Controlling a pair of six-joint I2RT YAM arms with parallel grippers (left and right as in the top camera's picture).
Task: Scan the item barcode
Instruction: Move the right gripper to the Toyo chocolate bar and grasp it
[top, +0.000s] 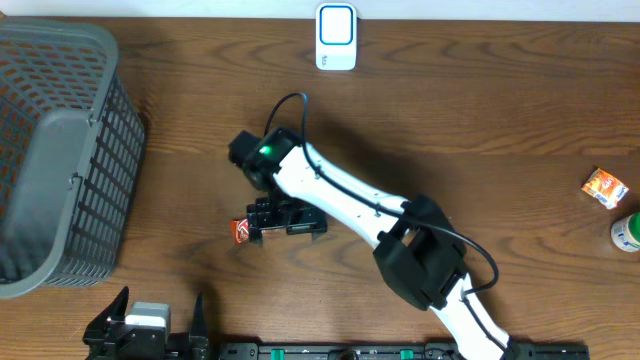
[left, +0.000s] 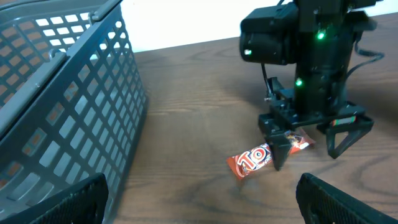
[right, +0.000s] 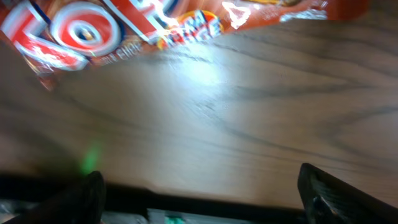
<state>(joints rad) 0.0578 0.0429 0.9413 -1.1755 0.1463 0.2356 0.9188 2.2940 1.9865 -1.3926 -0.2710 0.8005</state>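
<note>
Candy bar (top: 242, 231): orange-red wrapper, lying flat on the wooden counter (top: 480, 110), right of the basket (top: 60, 150).
Right end effector (left: 311, 143): pointing down over the bar with its jaws spread wide. One finger (left: 278, 149) stands at the wrapper, and only bare counter lies between the fingers. It grips nothing.
Left end effector (top: 160, 300): at the counter's near edge, jaws wide apart and empty.
Scanner (top: 336, 37): white and blue, at the far edge, well apart from the bar.
Far right: an orange packet (top: 606, 187) and a can (top: 628, 232).
</note>
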